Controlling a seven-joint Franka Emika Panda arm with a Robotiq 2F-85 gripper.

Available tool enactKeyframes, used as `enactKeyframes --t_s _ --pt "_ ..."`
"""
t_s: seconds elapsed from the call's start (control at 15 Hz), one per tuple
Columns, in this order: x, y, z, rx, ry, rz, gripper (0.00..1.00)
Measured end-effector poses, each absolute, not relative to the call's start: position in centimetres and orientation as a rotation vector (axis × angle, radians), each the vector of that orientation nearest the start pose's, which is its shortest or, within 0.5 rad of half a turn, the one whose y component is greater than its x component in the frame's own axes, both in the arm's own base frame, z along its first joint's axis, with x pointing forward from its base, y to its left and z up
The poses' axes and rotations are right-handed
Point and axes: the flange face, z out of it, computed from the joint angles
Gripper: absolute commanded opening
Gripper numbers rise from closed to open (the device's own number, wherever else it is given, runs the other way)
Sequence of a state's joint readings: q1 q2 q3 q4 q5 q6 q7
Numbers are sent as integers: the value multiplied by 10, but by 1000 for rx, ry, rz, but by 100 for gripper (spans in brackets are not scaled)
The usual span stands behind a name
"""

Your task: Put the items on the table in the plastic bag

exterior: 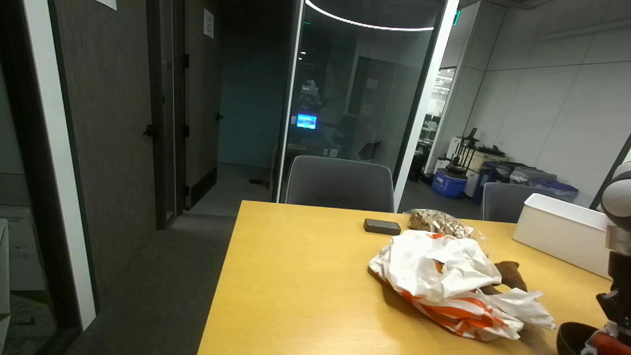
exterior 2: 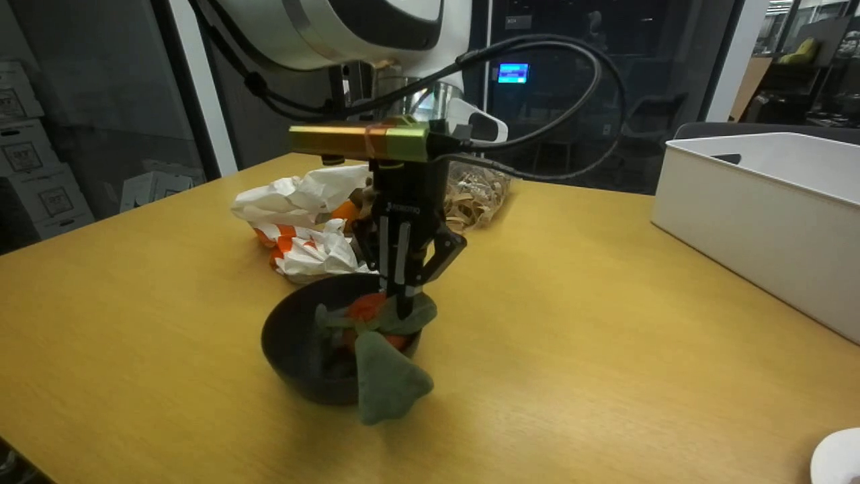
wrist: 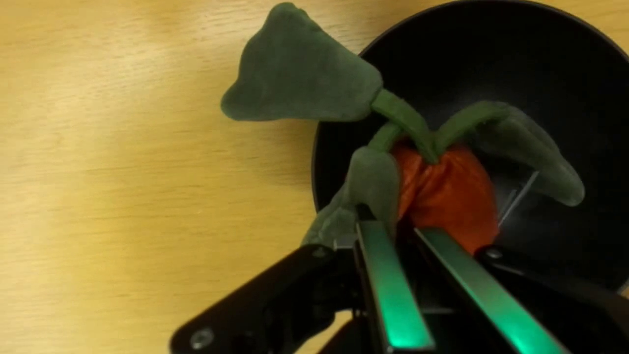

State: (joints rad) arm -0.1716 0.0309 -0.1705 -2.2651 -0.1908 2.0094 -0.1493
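Note:
In the wrist view my gripper (wrist: 397,227) reaches into a dark bowl (wrist: 540,54). Its jaws are drawn close together on an orange plush (wrist: 457,196) with green leaves, pinching part of it near one leaf (wrist: 376,179). Another leaf (exterior 2: 386,383) hangs over the bowl's rim in an exterior view. The white plastic bag (exterior: 438,266) with orange-red print lies crumpled on the table (exterior: 286,276), behind the bowl (exterior 2: 289,343). A brown item (exterior: 511,274) rests partly behind the bag, and a dark block (exterior: 382,227) sits farther back.
A clear bag of brown shreds (exterior 2: 474,195) stands beside the plastic bag. A white rectangular box (exterior 2: 759,215) occupies one side of the table. Part of a white round object (exterior 2: 838,457) shows at a corner. Chairs (exterior: 340,182) stand along the table's edge.

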Motion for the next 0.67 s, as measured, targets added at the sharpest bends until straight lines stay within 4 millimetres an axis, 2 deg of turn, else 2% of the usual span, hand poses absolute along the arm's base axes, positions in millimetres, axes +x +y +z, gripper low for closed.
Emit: enactKeyframes --t_s 0.33,0.67 --pt "448 -191 358 -3219 258 317 11" --pt "438 -194 396 -3214 343 33 11"
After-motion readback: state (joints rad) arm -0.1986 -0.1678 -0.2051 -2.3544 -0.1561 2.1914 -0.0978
